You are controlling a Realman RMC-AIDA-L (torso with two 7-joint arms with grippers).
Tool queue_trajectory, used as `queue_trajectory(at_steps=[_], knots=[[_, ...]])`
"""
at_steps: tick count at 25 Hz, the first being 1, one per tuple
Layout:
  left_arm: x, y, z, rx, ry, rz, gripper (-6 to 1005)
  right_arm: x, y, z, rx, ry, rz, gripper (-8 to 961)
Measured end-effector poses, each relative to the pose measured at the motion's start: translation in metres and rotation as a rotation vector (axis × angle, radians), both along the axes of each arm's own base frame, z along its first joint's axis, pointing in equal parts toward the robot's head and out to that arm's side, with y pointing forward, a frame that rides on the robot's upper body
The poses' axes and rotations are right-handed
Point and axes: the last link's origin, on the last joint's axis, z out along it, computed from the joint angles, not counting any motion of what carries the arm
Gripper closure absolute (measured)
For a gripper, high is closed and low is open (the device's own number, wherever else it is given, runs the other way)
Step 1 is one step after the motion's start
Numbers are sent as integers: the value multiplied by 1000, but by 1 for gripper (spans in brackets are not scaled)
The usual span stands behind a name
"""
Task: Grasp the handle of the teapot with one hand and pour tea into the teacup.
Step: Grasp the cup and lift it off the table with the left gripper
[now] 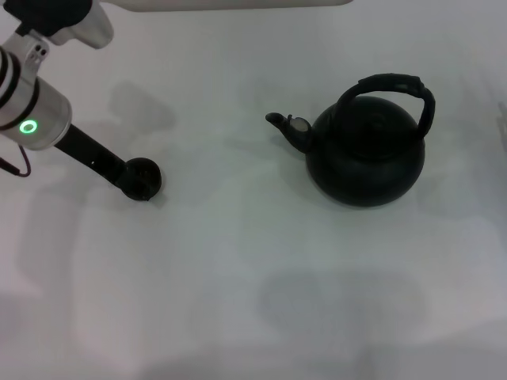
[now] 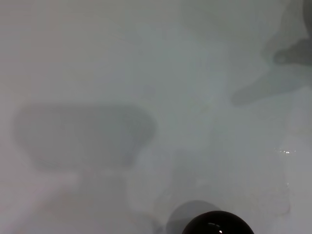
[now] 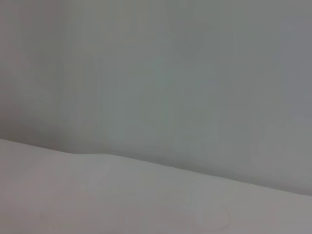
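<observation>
The teapot (image 1: pixel 366 154) stands on the white table to the right of centre, round and dark, with its short spout (image 1: pixel 283 125) pointing left. Its handle (image 1: pixel 396 89), a thick black hoop, arches over the top with nothing touching it. The teacup (image 1: pixel 144 178), tiny and dark, sits on the table at the left, well apart from the spout. My left gripper (image 1: pixel 127 174) reaches down from the upper left and ends right at the teacup's left side. The teacup's rim (image 2: pixel 217 224) also shows in the left wrist view. My right gripper is out of view.
The white table (image 1: pixel 253 277) spreads bare between teacup and teapot and toward the front. The left arm's silver wrist (image 1: pixel 32 107) with a green light hangs over the far left. The right wrist view shows only a grey wall (image 3: pixel 170 73) above a white surface.
</observation>
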Motion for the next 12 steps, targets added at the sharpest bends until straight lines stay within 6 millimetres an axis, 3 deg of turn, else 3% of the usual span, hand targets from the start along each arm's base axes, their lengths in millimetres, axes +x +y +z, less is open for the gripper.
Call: queue_trajectory(at_steps=[12], knots=[[-5, 2, -6, -3, 1, 13, 125, 0, 0, 0, -1, 0, 0, 538]])
